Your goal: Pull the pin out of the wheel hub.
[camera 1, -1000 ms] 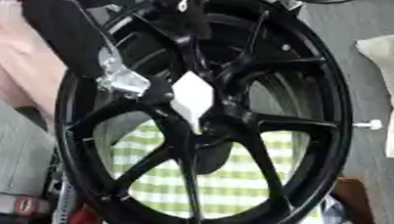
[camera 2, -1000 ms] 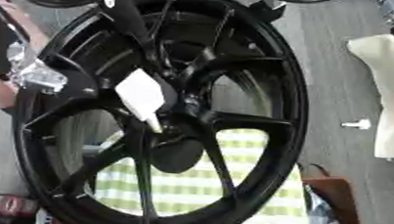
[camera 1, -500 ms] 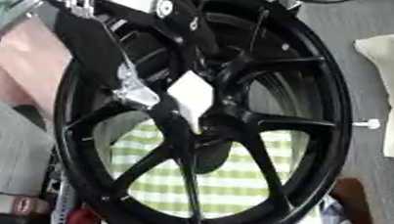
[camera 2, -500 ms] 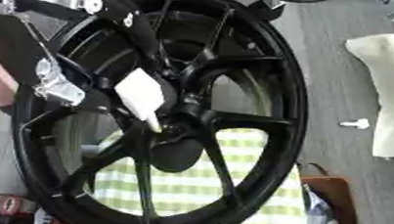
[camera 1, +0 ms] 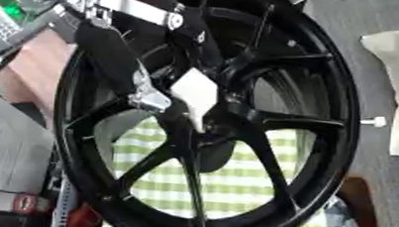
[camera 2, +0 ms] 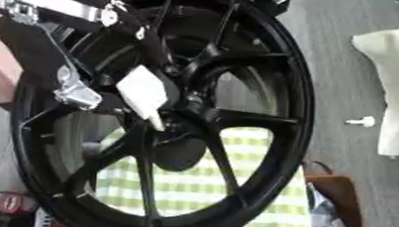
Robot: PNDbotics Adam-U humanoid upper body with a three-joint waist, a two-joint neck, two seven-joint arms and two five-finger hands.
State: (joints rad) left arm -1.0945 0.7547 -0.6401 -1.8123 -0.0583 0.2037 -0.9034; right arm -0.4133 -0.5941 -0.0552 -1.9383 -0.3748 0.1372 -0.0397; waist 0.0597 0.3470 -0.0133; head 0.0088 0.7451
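The large glossy black multi-spoke wheel point(camera 1: 236, 137) fills nearly the whole view, standing on edge, with a green-and-white checked cloth point(camera 1: 233, 187) showing through its lower openings. Its hub lies just right of and below the fingers. A pale cream cloth point(camera 2: 395, 92) lies well off to the right of the fingers, on the grey floor.

The robot's black left hand point(camera 1: 123, 66) with its silver wrist band reaches in from the upper left. Compared with a second ago it has come down and inward across the rim, and now lies over the upper-left spokes with its fingertips point(camera 1: 147, 100) right beside the hub. The fingers look curled downward, a silvery tip lowest, but whether they hold anything I cannot tell; nothing is plainly gripped.

Just right of those fingertips, touching the hub centre, sits a white, roughly diamond-shaped piece with a narrow tail pointing down point(camera 1: 195, 98); this looks to be the pin, and it has not shifted between views, so it appears not yet drawn. The approach seems nearly done and the grasp comes next.

A small white peg-like object point(camera 1: 376, 121) lies beyond the rim, far right of the fingers. The right hand is barely visible, at the top right corner.
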